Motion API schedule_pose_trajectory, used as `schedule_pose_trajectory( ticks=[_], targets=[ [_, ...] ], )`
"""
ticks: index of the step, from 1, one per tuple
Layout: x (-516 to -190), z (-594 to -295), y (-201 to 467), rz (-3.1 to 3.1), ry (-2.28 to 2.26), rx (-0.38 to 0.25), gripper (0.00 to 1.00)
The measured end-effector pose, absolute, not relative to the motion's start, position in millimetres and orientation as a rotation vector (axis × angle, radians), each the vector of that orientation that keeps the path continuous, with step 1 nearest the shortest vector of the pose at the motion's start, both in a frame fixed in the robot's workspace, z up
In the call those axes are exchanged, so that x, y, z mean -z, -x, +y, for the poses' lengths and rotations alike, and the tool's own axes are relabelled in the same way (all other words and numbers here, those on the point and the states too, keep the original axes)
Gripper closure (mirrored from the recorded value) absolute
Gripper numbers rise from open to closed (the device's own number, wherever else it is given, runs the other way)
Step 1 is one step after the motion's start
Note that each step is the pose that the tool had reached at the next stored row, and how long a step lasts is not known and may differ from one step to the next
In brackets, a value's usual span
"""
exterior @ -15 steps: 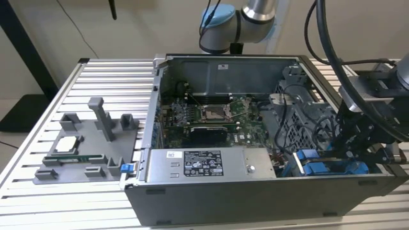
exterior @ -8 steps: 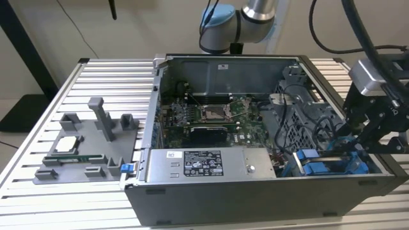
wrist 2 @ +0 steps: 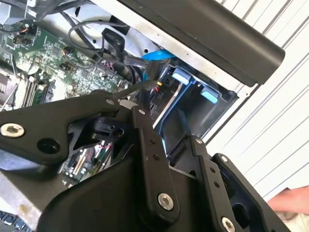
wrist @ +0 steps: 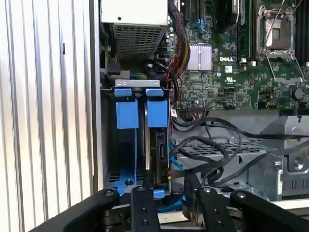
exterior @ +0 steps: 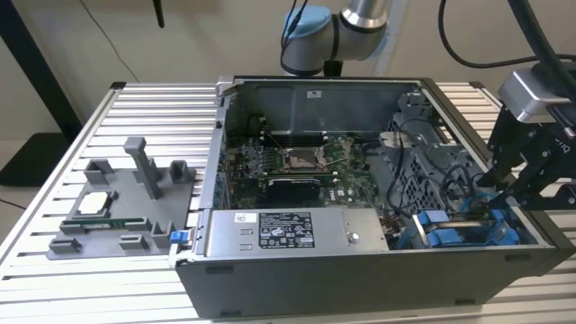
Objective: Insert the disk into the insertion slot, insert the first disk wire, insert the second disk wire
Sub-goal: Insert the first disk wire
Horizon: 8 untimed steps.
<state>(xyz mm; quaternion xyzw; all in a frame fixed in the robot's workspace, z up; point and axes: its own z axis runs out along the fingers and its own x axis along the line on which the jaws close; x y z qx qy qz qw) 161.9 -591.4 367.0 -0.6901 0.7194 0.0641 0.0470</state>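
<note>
The disk [wrist: 161, 151] stands on edge inside the slot [wrist: 137, 85], at the lower middle of the first wrist view, so the first step looks done. The claw [exterior: 506, 190] hangs over that cage at the exterior view's right, jaws apart and with nothing visible between them. A black wire runs to the disk's end, seemingly plugged in.

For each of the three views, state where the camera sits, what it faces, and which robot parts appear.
Exterior view: off the arm, raised, looking down into the open computer case; arm and gripper show.
First wrist view: on the arm, facing blue drive-cage tabs and motherboard; gripper foreground.
Second wrist view: on the arm, facing the motherboard; gripper foreground.
Shared: both wrist views show the tabs.
</note>
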Motion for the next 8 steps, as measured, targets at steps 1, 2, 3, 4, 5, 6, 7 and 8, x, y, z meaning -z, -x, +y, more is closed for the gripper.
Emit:
schedule_pose_trajectory(
  ticks=[1, 2, 3, 4, 5, 6, 7, 8],
  targets=[
    [-367.0, -591.5, -161.9, 2.195, 2.105, -0.195, 0.0],
    [-367.1, -591.3, -161.9, 2.195, 2.106, -0.195, 0.0],
    [-367.1, -590.9, -162.2, 2.195, 2.106, -0.195, 0.0],
    [-367.1, -590.5, -163.1, 2.195, 2.106, -0.195, 0.0],
    [-367.4, -589.5, -163.6, 2.195, 2.106, -0.195, 0.0],
    [-368.0, -587.7, -163.5, 2.197, 2.107, -0.194, 0.0],
    [-369.1, -585.9, -163.5, 2.198, 2.108, -0.193, 0.0],
    [-370.9, -584.1, -163.5, 2.199, 2.109, -0.192, 0.0]
  ],
)
